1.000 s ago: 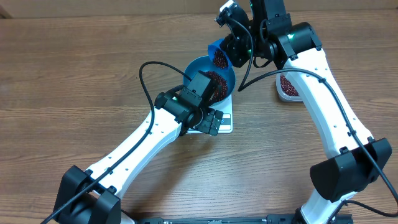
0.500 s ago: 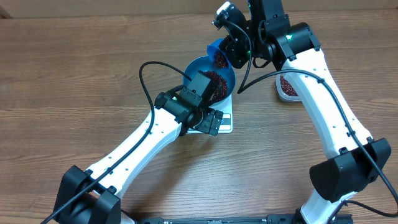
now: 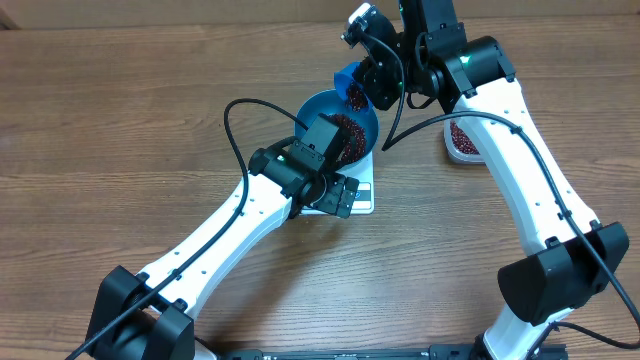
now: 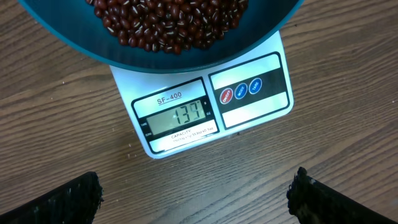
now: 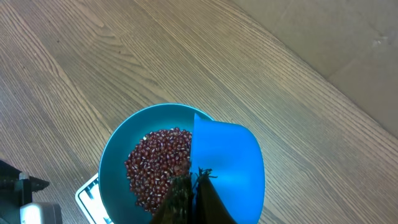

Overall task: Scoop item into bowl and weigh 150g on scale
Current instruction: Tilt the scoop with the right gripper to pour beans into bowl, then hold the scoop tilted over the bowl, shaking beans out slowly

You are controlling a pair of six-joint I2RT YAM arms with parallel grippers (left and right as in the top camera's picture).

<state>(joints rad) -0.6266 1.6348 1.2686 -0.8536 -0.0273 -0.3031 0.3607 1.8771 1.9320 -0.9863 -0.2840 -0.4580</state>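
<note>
Overhead: my right end effector (image 3: pixel 352 92) is clamped on the scoop (image 3: pixel 349 84) at the bowl's (image 3: pixel 363 118) 12 o'clock rim; the tub (image 3: pixel 462 140) sits at 3.

Left wrist: my left end effector (image 4: pixel 198 198) hangs wide apart over the scale (image 4: pixel 211 106); beans (image 4: pixel 168 22) fill the bowl.

Right wrist: the scoop tilts over the beans.

only readable stuff is on the scale (image 4: pixel 205 106) in the left wrist view. The display panel (image 4: pixel 178 116) shows 137, with "SF-400" printed right above it. There's tiny print under the display that looks like a capacity line, too small to make out. The three round buttons (image 4: pixel 240 91) beside it have labels too, but those are unreadable.
</note>
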